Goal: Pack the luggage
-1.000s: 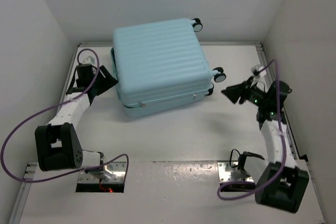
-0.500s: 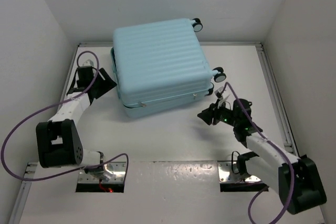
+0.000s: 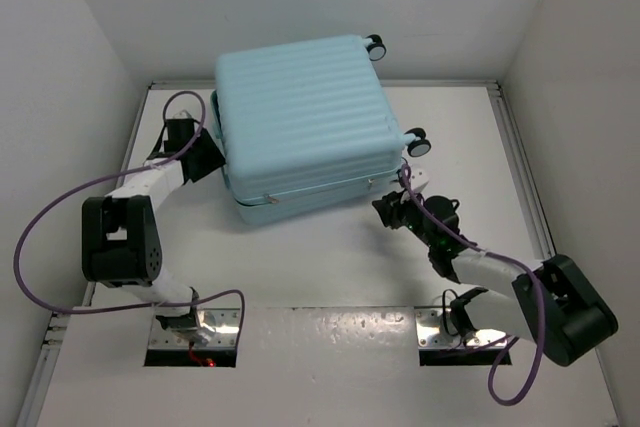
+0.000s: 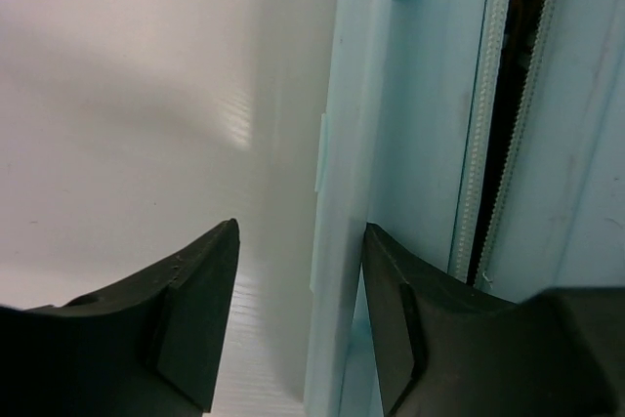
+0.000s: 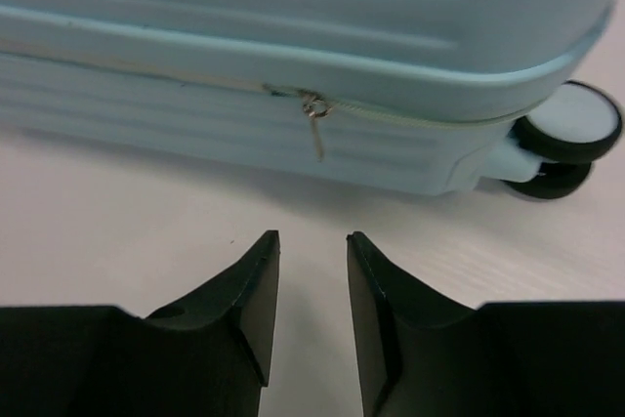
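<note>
The luggage lies lid-down at the upper centre of the counter. The right jaws, slightly spread and empty, have swung in from the right edge to just below its zipper pull. The left jaws, spread, straddle its left rim, so zipping it shut looks next

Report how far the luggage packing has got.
Done: the pale aqua ribbed hard-shell suitcase lies with its lid down. In hand: the open right gripper faces the metal zipper pull; the open left gripper sits beside the unzipped side seam. Left: zipping it shut.
</note>
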Robot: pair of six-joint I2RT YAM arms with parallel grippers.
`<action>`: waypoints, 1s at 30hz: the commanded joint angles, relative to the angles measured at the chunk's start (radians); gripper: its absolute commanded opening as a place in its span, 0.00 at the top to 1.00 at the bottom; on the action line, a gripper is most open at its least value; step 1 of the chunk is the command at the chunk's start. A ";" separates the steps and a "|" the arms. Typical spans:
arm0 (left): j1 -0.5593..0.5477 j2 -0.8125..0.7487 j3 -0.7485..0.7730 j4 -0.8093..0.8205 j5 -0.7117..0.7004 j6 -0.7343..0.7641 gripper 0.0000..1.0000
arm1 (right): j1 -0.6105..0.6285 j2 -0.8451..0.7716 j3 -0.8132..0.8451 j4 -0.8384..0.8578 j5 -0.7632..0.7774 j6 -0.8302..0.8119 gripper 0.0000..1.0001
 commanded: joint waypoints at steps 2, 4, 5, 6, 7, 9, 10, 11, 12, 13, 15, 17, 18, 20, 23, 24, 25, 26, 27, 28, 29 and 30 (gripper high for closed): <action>0.013 -0.012 0.040 0.038 -0.033 0.013 0.39 | -0.035 -0.065 -0.008 0.132 0.133 -0.064 0.65; 0.049 -0.053 0.030 0.070 -0.005 0.040 0.37 | -0.069 -0.183 0.009 0.016 0.136 -0.093 0.65; 0.061 -0.087 0.029 0.070 0.025 0.040 0.36 | -0.124 -0.214 0.018 -0.027 0.148 -0.121 0.71; 0.070 -0.098 0.043 0.059 0.044 0.072 0.36 | -0.149 -0.314 0.059 -0.195 0.141 -0.133 0.74; 0.079 -0.107 0.058 0.041 0.044 0.085 0.34 | -0.175 -0.343 0.073 -0.242 0.130 -0.154 0.76; 0.092 -0.141 0.071 0.015 0.056 0.094 0.30 | -0.273 -0.428 0.113 -0.340 0.070 -0.190 0.82; 0.092 -0.156 0.083 0.015 0.056 0.108 0.28 | -0.296 -0.435 0.129 -0.353 0.061 -0.207 0.82; 0.101 -0.170 0.083 0.015 0.056 0.126 0.26 | -0.363 -0.432 0.168 -0.365 0.061 -0.213 0.84; 0.101 -0.198 0.092 0.015 0.056 0.147 0.25 | -0.385 -0.405 0.219 -0.388 0.059 -0.202 0.84; 0.101 -0.208 0.092 0.015 0.056 0.148 0.24 | -0.435 -0.383 0.277 -0.391 0.050 -0.190 0.84; 0.092 -0.209 0.126 0.015 0.056 0.187 0.21 | -0.511 -0.250 0.386 -0.393 -0.002 -0.119 0.84; 0.080 -0.189 0.155 0.015 0.032 0.200 0.21 | -0.525 -0.048 0.542 -0.419 -0.039 -0.066 0.82; 0.069 -0.170 0.175 -0.008 0.021 0.200 0.21 | -0.528 0.059 0.712 -0.441 -0.042 -0.044 0.82; 0.044 -0.115 0.235 -0.008 0.012 0.212 0.21 | -0.522 0.231 0.984 -0.519 -0.107 -0.011 0.81; 0.030 -0.048 0.298 -0.028 -0.008 0.197 0.22 | -0.525 0.550 1.135 -0.537 -0.234 0.100 0.81; 0.021 -0.032 0.309 -0.028 -0.008 0.197 0.23 | -0.522 0.602 1.299 -0.555 -0.240 0.118 0.81; 0.021 -0.020 0.318 -0.028 -0.022 0.174 0.23 | -0.514 0.655 1.368 -0.583 -0.284 0.158 0.81; 0.021 -0.002 0.328 -0.028 -0.022 0.174 0.23 | -0.505 0.757 1.505 -0.616 -0.337 0.192 0.83; 0.012 -0.002 0.329 -0.028 -0.022 0.174 0.23 | -0.500 0.850 1.617 -0.689 -0.353 0.227 0.85; 0.012 0.011 0.342 -0.028 -0.036 0.174 0.23 | -0.488 0.881 1.706 -0.705 -0.384 0.232 0.86; 0.000 0.011 0.342 -0.028 -0.049 0.174 0.23 | -0.467 0.988 1.750 -0.807 -0.401 0.191 0.89; -0.017 0.020 0.342 -0.028 -0.069 0.192 0.23 | -0.435 1.011 1.832 -0.842 -0.393 0.171 0.89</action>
